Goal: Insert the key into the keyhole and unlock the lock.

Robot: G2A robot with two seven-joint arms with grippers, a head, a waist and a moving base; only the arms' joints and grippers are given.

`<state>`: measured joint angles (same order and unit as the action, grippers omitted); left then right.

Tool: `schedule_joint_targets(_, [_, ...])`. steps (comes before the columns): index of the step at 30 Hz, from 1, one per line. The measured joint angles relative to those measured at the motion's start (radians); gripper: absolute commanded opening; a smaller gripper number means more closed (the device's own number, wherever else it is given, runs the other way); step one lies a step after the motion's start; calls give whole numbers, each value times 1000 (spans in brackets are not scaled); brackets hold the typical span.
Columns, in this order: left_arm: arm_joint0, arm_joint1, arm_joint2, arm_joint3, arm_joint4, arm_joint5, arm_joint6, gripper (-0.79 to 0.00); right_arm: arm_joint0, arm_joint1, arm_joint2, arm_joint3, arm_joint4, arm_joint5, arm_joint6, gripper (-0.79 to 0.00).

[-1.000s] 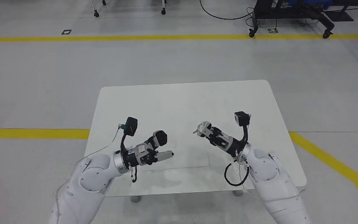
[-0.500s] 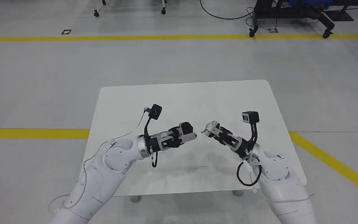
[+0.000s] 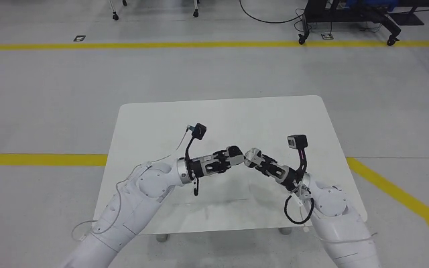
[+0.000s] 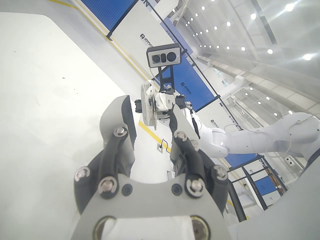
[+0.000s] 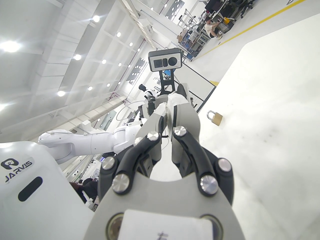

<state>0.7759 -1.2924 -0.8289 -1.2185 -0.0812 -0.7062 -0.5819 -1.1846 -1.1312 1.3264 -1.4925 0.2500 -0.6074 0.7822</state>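
Observation:
Above the middle of the white table my two grippers meet tip to tip. My right gripper is shut on a small flat silvery piece, apparently the key. My left gripper is open, its fingers standing on either side of the key and the right gripper's tips. A brass padlock with a silver shackle lies flat on the table beyond the grippers in the right wrist view. The arms hide it in the top view.
The table's near edge runs under both forearms. Each wrist camera stands up on a black bracket above its arm. Yellow floor lines run past the table.
My left arm has swung right and forward across the table until its open gripper reached the right gripper. The right gripper shifted slightly right and stayed shut.

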Motion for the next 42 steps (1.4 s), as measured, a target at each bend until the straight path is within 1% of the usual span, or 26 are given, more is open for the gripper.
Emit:
schedule_joint_targets(4, [-6, -8, 8, 16, -1, -10, 5, -582, -4, 1, 2, -2, -2, 0, -4, -785])
schedule_joint_targets(7, [-8, -13, 13, 26, 3, -13, 7, -702, -5, 2, 3, -2, -4, 4, -8, -785])
schedule_joint_targets(10, [-11, -18, 17, 37, 7, -13, 9, -785, -5, 3, 2, -2, -9, 8, -13, -785])
schedule_joint_targets(17, [-12, -25, 13, 51, 22, -20, 21, -785, -4, 4, 3, 2, -16, 12, -28, -785])
schedule_joint_targets(18, [-11, -25, 10, 51, 27, -21, 23, -665, -3, 4, 3, 3, -18, 13, -30, -785])
schedule_joint_targets(19, [-9, -25, 8, 50, 32, -21, 24, -520, -2, 4, 3, 4, -18, 13, -33, -785])
schedule_joint_targets(20, [-7, -24, 4, 47, 38, -22, 25, -409, -1, 4, 2, 6, -18, 14, -35, -785])
schedule_joint_targets(21, [-5, -23, 1, 44, 43, -22, 25, -379, 0, 4, 2, 7, -18, 15, -36, -785])
schedule_joint_targets(22, [-3, -23, -1, 40, 48, -22, 25, -369, 1, 4, 1, 7, -18, 16, -37, -785])
schedule_joint_targets(26, [8, -21, -12, 25, 61, -21, 20, -403, 6, 4, -3, 12, -23, 20, -42, -785])
schedule_joint_targets(28, [11, -20, -15, 22, 59, -24, 14, -428, 9, 4, -6, 14, -26, 22, -44, -785])
schedule_joint_targets(29, [12, -20, -16, 20, 57, -26, 9, -453, 11, 4, -9, 15, -28, 23, -46, -785])
schedule_joint_targets(31, [14, -20, -19, 19, 53, -28, 3, -545, 14, 3, -12, 18, -31, 28, -47, -785])
schedule_joint_targets(35, [15, -21, -25, 20, 46, -31, -7, -785, 22, 3, -18, 24, -34, 35, -50, -785])
schedule_joint_targets(42, [16, -22, -32, 23, 52, -28, -13, -785, 30, 2, -22, 31, -36, 36, -56, -785])
